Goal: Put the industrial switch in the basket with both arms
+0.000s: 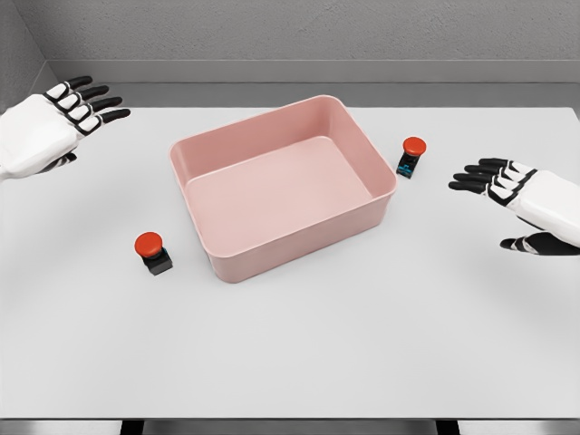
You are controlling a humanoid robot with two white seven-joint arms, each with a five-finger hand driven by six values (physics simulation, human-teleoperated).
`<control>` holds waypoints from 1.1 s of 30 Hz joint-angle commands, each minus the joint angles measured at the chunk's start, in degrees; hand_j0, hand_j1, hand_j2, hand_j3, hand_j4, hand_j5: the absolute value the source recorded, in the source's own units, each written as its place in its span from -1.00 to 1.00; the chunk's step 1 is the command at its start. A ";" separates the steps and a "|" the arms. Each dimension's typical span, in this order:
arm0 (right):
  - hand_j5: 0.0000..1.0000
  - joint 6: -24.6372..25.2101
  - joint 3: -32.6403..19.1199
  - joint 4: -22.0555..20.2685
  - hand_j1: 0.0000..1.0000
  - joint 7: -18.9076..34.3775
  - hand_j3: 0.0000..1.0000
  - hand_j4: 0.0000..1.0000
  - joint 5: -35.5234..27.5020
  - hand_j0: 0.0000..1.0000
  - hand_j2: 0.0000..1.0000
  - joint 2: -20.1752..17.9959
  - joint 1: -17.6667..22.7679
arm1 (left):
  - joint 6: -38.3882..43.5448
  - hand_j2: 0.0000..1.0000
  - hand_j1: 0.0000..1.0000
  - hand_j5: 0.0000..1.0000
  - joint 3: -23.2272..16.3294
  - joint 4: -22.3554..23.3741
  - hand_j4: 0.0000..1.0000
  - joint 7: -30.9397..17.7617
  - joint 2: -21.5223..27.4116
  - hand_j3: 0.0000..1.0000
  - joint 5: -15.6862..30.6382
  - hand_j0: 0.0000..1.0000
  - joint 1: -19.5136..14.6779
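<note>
Red-capped switch (151, 251) sits on the bench (299, 353) left of the pink basket (281, 186); another switch (411, 156), seemingly tilted, lies right. Left hand (56, 122) and right hand (507, 195) hover spread, empty.

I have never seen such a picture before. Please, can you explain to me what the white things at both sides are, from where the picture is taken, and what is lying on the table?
This is a computer simulation, not a photo. The camera sits on the head of a humanoid robot and looks down at a white table.

The white things are the robot's own two hands with black fingers. The left hand comes in at the upper left, the right hand at the right. Both have their fingers spread and hold nothing.

In the middle stands an empty pink basket. Outside it are two small switches with red buttons: one near the basket's front left corner, the other by its right side. Neither hand touches a switch.
</note>
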 commanded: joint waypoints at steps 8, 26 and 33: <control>1.00 7.86 0.22 1.04 1.00 -0.30 1.00 1.00 -0.63 1.00 1.00 0.00 -4.39 | -0.07 1.00 1.00 1.00 0.11 -4.15 1.00 -0.01 4.49 1.00 0.65 1.00 4.39; 1.00 32.04 31.68 15.54 1.00 28.88 1.00 1.00 1.92 1.00 1.00 16.79 -44.12 | -0.07 1.00 1.00 1.00 -2.44 -10.74 1.00 -11.35 3.79 1.00 0.74 1.00 11.16; 1.00 34.32 37.04 20.11 1.00 31.37 1.00 1.00 2.01 1.00 1.00 21.36 -51.77 | -0.07 1.00 1.00 1.00 -3.94 -12.32 1.00 -11.88 3.26 1.00 0.74 1.00 11.25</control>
